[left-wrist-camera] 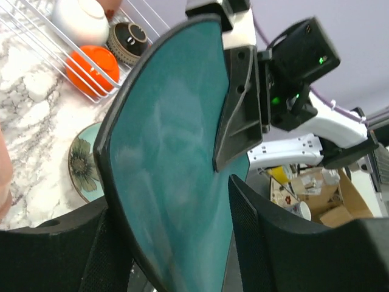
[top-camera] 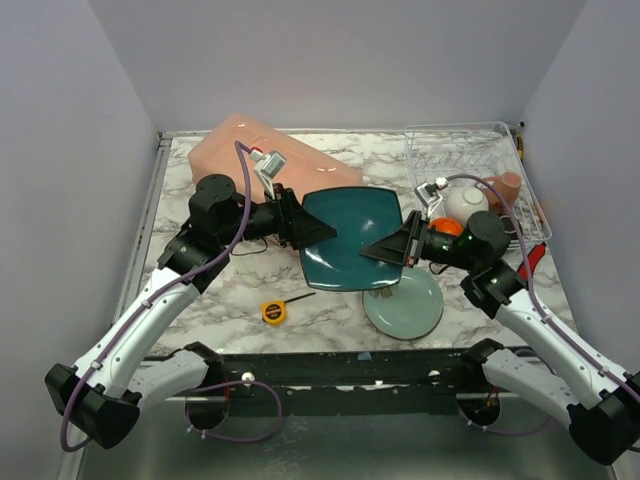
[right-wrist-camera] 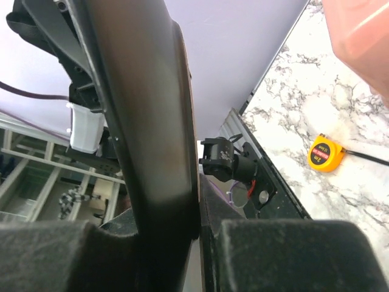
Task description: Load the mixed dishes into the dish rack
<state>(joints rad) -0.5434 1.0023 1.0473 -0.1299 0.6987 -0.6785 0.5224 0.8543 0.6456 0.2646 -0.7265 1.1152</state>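
Top external view: the teal plate hangs above the middle of the table, tilted, with an arm on each side. The left gripper meets its rim at 9 o'clock and the right gripper meets its rim at 3 o'clock.

The left wrist view shows the left fingers standing apart, with the plate's edge passing between them. Whether either pad touches the plate cannot be told. Across the plate, the right gripper is pinched on the far rim, one finger flat against the teal face. The right wrist view agrees: the rim sits tight between the right fingers, edge-on.

The rack stands at 2 o'clock on the table. Inside it are a white bowl, an orange bowl and a dark bowl, and the mug is at its 3 o'clock side.

The round plate lies flat on the table at 5 o'clock from the teal plate, partly under it. The tape lies at 7 o'clock, near the table's front edge. The tub sits at 11 o'clock, behind the left arm.
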